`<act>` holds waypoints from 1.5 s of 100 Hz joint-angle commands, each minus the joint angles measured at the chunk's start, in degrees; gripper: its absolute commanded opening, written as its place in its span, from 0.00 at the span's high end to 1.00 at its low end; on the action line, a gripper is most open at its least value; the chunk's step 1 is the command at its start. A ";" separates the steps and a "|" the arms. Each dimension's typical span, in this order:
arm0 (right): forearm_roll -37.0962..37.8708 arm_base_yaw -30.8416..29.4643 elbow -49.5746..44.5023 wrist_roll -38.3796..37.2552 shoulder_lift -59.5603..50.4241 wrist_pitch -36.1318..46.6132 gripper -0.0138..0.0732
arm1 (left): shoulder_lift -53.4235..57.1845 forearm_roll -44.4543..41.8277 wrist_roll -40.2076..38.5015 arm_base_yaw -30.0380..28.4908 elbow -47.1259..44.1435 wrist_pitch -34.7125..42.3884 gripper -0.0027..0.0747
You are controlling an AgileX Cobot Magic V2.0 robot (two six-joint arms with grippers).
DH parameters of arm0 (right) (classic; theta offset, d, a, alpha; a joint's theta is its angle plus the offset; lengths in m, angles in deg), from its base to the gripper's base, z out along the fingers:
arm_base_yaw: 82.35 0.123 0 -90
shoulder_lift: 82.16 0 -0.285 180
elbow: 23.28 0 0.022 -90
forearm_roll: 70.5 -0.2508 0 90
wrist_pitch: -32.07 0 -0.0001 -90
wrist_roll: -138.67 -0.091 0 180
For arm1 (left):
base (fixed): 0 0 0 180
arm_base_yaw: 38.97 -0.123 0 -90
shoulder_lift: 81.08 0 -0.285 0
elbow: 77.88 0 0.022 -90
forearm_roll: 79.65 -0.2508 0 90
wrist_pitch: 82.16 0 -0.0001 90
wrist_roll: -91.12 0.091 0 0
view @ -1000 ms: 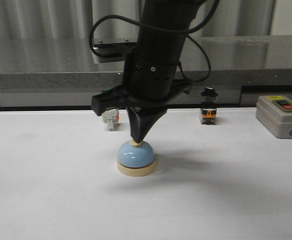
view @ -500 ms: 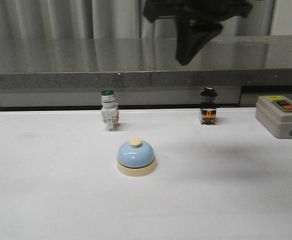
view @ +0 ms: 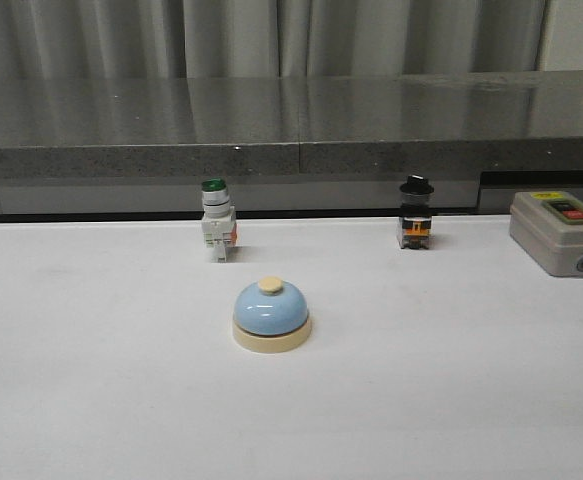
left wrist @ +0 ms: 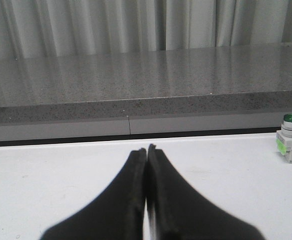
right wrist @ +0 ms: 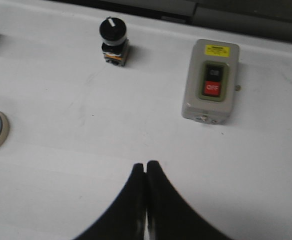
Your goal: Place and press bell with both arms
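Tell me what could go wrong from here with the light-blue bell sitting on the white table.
The light-blue dome bell with the cream button rests unheld on the white table, so an off-centre press might slide it.

The right gripper and the left gripper are both shut and off the bell; another approach might clip the green-capped white switch or the black-knobbed selector switch behind it.

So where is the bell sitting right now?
In the front view, the bell stands alone on the white table, near centre, in front of the green-capped switch.
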 commanded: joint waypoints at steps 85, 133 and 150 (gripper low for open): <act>0.60 -4.77 -21.33 0.34 -43.42 6.07 0.91 | 1.81 0.51 -0.46 0.01 -2.34 4.67 0.99; 0.81 -4.77 -23.00 0.34 -44.19 10.03 0.91 | 1.81 0.51 -0.46 0.01 -2.34 4.67 0.99; 0.81 -4.77 -29.78 0.34 -49.29 19.10 0.91 | 1.81 0.51 -0.46 0.01 -2.34 4.67 0.99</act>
